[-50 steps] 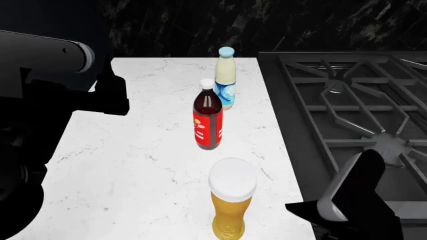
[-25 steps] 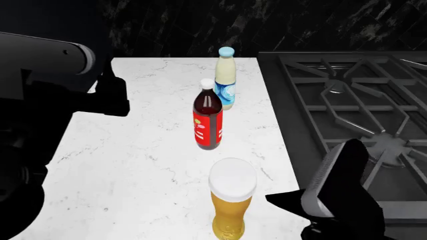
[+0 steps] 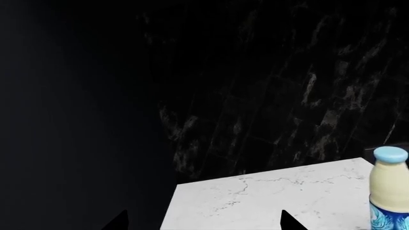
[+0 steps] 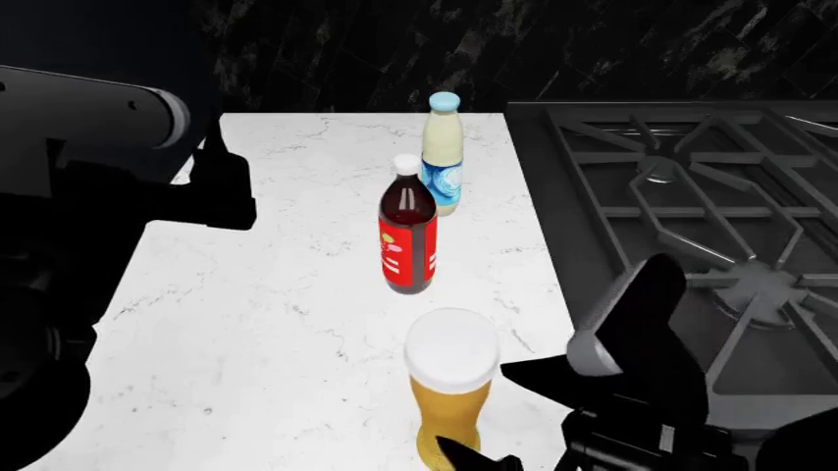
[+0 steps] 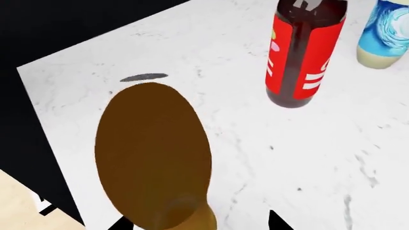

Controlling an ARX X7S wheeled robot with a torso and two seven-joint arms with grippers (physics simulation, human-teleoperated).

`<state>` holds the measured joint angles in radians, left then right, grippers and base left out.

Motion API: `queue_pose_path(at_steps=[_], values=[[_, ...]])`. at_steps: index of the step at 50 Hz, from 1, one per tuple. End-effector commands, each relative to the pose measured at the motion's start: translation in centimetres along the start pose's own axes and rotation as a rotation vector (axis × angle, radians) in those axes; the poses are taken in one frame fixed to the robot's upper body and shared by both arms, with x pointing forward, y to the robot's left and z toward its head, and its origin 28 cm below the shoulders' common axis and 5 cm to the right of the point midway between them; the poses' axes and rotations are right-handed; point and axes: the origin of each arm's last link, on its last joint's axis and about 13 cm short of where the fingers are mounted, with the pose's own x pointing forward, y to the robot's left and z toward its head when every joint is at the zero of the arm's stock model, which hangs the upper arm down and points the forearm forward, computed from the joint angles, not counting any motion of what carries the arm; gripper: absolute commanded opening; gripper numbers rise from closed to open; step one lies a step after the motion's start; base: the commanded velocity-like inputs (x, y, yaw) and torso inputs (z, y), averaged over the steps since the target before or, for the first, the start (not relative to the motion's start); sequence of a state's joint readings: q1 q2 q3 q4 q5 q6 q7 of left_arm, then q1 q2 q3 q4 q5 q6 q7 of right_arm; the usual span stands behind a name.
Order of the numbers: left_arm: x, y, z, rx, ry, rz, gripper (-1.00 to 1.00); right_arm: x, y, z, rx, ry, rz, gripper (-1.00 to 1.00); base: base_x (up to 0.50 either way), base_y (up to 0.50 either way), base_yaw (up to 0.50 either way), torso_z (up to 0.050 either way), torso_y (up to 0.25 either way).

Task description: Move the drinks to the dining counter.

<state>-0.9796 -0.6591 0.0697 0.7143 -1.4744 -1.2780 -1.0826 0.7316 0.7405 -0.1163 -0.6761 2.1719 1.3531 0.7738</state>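
The white marble table (image 4: 262, 324) fills most of the head view, with a dark veined wall (image 4: 524, 49) behind it and a black stove grate (image 4: 694, 206) butted against its right edge. All three drinks stand upright on this table, in a loose line running away from the robot.

The left arm (image 4: 92, 177) looms big and dark at the table's left edge, its left claw (image 3: 201, 221) well apart from every drink. The left wrist view shows only two dark fingertips spread wide with nothing between them, so that claw is released and empty; past them, the far table corner and the wall.

The right arm (image 4: 642, 373) sits low at the near right, and the right claw (image 5: 198, 223) is right at the beer glass (image 4: 452, 388), the nearest drink, foam on top. In the right wrist view the glass is a huge amber oval between two dark tips set apart on either side of its base; whether they press on it I cannot tell. The head view only gives dark fingers just beside the glass.

Next, the cola bottle (image 4: 407, 235), red label, white cap, mid-table. The right wrist view catches its lower body; the left wrist view misses it.

Smallest and farthest, the cream bottle (image 4: 443, 157), blue cap, just behind the cola.
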Motion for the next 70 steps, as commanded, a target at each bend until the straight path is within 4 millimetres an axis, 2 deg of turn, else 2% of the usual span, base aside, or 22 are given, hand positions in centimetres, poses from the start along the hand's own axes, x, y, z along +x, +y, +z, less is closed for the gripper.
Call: queue_pose_path(at_steps=[1, 20, 31, 32, 48, 53, 57, 65, 70], values=[[0.0, 0.0, -0.1, 0.001, 0.001, 0.001, 1.00, 1.2, -0.2, -0.3, 0.050, 0.012, 0.046, 1.00, 0.00, 0.00, 0.00, 0.000, 0.000], [0.0, 0.1, -0.4, 0.003, 0.005, 0.006, 1.00, 2.2, -0.2, -0.7, 0.023, 0.005, 0.082, 1.00, 0.00, 0.00, 0.00, 0.000, 0.000], [-0.1, 0.1, -0.4, 0.005, 0.006, 0.005, 1.00, 2.6, -0.3, -0.5, -0.094, -0.090, 0.042, 1.00, 0.00, 0.00, 0.00, 0.000, 0.000], [-0.1, 0.1, -0.4, 0.006, 0.007, 0.005, 1.00, 2.6, -0.3, -0.4, -0.139, -0.120, -0.013, -1.00, 0.00, 0.00, 0.00, 0.000, 0.000], [0.0, 0.1, -0.3, 0.005, 0.006, 0.003, 1.00, 2.2, -0.6, -0.5, -0.096, -0.137, -0.044, -1.00, 0.00, 0.00, 0.00, 0.000, 0.000], [0.0, 0.0, -0.4, -0.002, 0.012, 0.002, 1.00, 0.9, -1.2, 1.7, -0.063, -0.311, -0.166, -1.00, 0.00, 0.00, 0.00, 0.000, 0.000], [-0.1, -0.1, -0.4, -0.003, 0.019, -0.019, 1.00, -0.8, -1.0, 4.1, -0.064, -0.455, -0.319, -1.00, 0.00, 0.00, 0.00, 0.000, 0.000], [-0.3, -0.3, 0.0, -0.056, 0.051, -0.116, 1.00, -3.9, 0.4, 7.9, -0.047, -0.683, -0.519, -1.00, 0.02, 0.00, 0.00, 0.002, 0.006], [-0.5, -0.7, 0.1, -0.101, 0.083, -0.205, 1.00, -3.3, 0.5, 8.2, -0.109, -0.677, -0.622, -1.00, 0.00, 0.00, 0.00, 0.000, 0.000]])
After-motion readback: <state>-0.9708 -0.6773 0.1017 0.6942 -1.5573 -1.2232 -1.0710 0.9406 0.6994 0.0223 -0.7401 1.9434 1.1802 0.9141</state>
